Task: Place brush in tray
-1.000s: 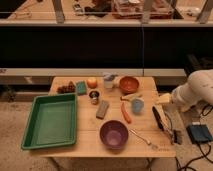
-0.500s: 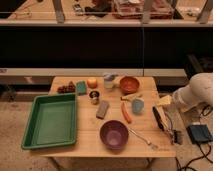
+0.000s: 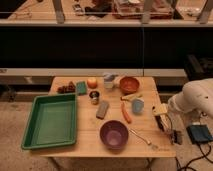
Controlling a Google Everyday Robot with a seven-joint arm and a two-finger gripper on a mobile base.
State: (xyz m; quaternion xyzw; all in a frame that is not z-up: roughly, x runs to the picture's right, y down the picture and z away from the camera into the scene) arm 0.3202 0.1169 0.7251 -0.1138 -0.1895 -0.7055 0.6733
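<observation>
Little else has moved: claw (image 3: 161, 111) poised over brush (image 3: 160, 123), slightly lower and turned.
Camera view: claw hangs at the counter's (image 3: 88, 128) edge, jaws spread, gripping nothing. Brush lies just beneath the claw, not lifted. Tray (image 3: 50, 122) sits well apart from the claw, across the counter; pickup judged pending.

arm (image 3: 197, 97): white, rounded, bulky shell | tool (image 3: 160, 110): pale cream, over table (image 3: 90, 124) right edge
</observation>
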